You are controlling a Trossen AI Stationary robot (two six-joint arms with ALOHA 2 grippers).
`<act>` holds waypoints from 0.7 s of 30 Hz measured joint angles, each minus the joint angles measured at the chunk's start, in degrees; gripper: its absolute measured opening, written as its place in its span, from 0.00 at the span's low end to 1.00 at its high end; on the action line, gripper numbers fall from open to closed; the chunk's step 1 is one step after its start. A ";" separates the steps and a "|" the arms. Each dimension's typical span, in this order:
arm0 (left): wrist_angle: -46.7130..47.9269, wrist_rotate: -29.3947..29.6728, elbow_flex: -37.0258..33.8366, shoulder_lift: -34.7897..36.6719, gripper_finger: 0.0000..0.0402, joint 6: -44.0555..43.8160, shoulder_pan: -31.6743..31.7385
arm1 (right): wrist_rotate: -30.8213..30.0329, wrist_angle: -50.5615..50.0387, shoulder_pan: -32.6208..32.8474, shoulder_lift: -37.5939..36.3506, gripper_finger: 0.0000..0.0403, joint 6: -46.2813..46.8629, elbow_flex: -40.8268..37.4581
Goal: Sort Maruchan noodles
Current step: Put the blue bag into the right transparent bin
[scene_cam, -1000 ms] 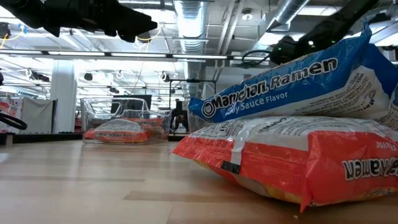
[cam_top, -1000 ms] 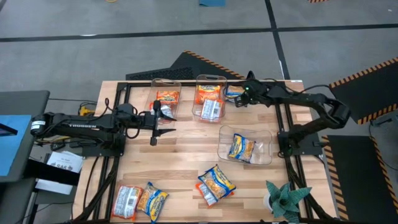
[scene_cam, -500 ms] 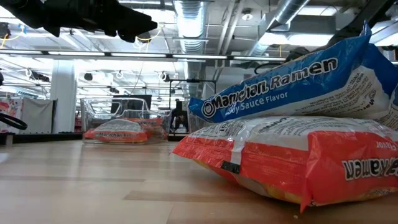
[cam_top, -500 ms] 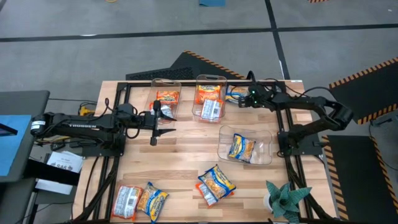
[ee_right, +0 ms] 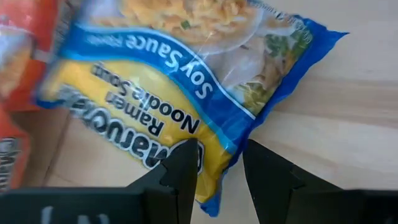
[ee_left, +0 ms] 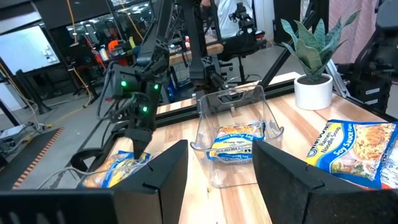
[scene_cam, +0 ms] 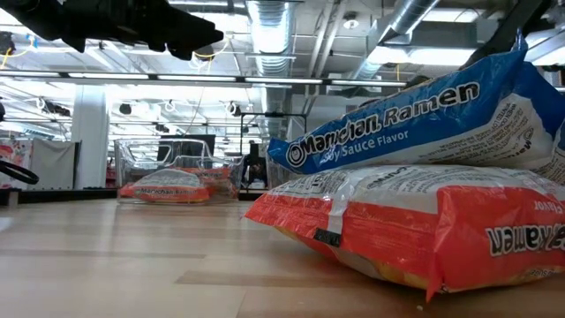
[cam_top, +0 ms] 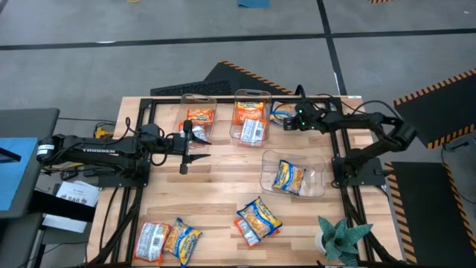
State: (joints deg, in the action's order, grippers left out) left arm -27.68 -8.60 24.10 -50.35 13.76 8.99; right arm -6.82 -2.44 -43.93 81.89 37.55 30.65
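A blue-yellow Maruchan packet (cam_top: 280, 112) lies flat on the wood by the table's far edge, beside the middle bin. My right gripper (cam_top: 294, 119) is over its right end, pointing down, part open. My left gripper (cam_top: 185, 153) hangs open over bare wood near the left bin and holds nothing. More packets lie near the near edge: a silver-red one (cam_top: 152, 240), a blue-yellow one (cam_top: 183, 240), and a blue-yellow one (cam_top: 258, 217) resting on an orange-red one (scene_cam: 415, 234). My right gripper straddles the blue-yellow packet at a corner of its wrapper (ee_right: 214, 186) with the two fingers. The fingers come from above, pointing down. The packet lies flat on the table.
Three clear bins stand on the table: the left bin (cam_top: 198, 100) with an orange packet, the middle bin (cam_top: 251, 94) with orange and silver packets, and a nearer bin (cam_top: 316, 179) with a blue-yellow packet. A potted plant (cam_top: 339, 238) stands at the near right corner.
My right gripper has moved down a little toward the table at the far edge, and its arm has dropped out of the low view. The blue-yellow packet has stayed where it was.
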 joint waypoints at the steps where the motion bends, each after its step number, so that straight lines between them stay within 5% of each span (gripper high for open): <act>1: 0.00 0.00 0.00 0.00 0.42 0.00 0.00 | 0.02 0.87 0.01 0.90 0.38 0.06 0.01; 8: 0.00 0.00 0.02 0.00 0.42 0.00 0.00 | -0.58 5.88 0.01 5.65 0.36 -0.41 0.10; 15: 0.00 0.00 0.02 -0.02 0.42 -0.02 0.00 | -3.66 5.46 0.75 4.77 0.05 -5.50 -0.04; 21: 0.02 0.00 0.04 -0.02 0.42 -0.02 -0.02 | -6.66 3.91 1.63 -2.58 0.02 -8.03 -0.07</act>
State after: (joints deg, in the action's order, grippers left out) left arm -27.66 -8.60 24.14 -50.37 13.74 8.98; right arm -13.48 1.47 -42.30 79.31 29.52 30.59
